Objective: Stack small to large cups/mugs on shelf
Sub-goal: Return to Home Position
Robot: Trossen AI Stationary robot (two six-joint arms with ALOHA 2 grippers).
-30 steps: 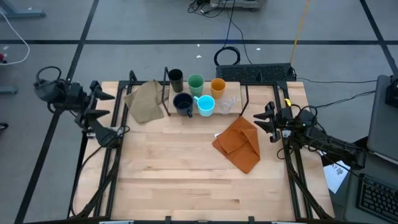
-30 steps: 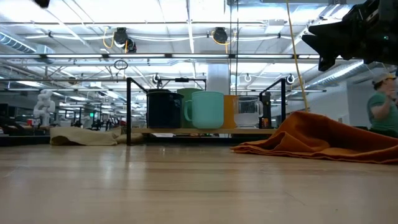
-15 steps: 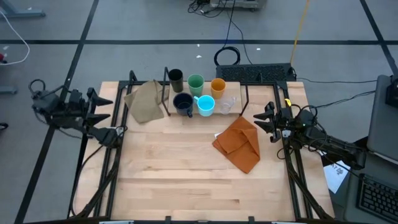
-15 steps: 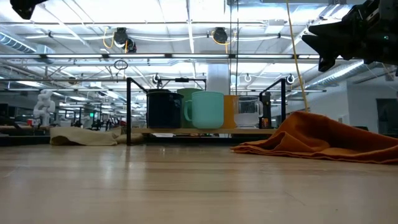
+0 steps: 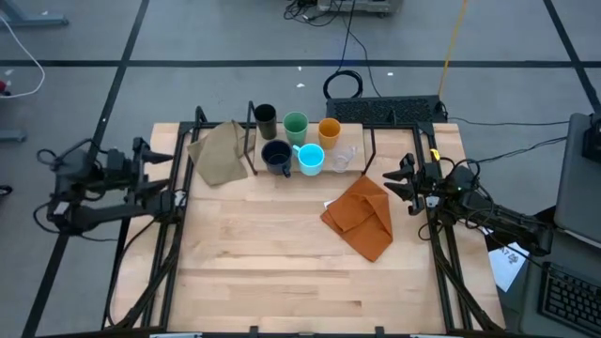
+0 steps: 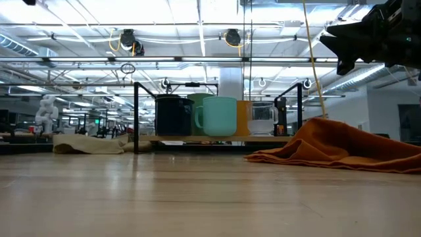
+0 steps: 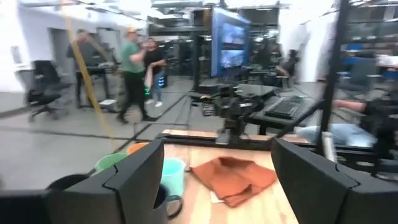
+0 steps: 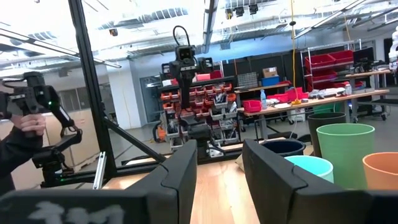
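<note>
The left gripper (image 5: 158, 174) is hanging off the left edge of the table (image 5: 282, 272). It is sitting in about the same place as half a second ago, and its fingers are spread wide. A tan cloth (image 5: 218, 152) is lying beside the left end of the shelf (image 5: 357, 141).

All six cups are standing on the shelf, none of them moved:
- **Back row:** the dark brown cup (image 5: 266, 116), the green cup (image 5: 296, 125) and the orange cup (image 5: 329, 130).
- **Front row:** the navy mug (image 5: 276, 156), the light blue mug (image 5: 311, 158) and the clear cup (image 5: 344, 158).

An orange cloth (image 5: 362, 216) is lying crumpled on the table in front of the shelf's right end. The right gripper (image 5: 406, 184) is waiting at the right edge in the same place as before, its fingers a little apart.

The low view is showing the shelf raised on thin black legs, with the mugs side on. The dark piece of arm in its top left corner is now almost gone. The left wrist view is taking in people (image 7: 138, 68) standing in the room beyond. The right wrist view is catching a person's hand (image 8: 28, 122) holding a dark device.
</note>
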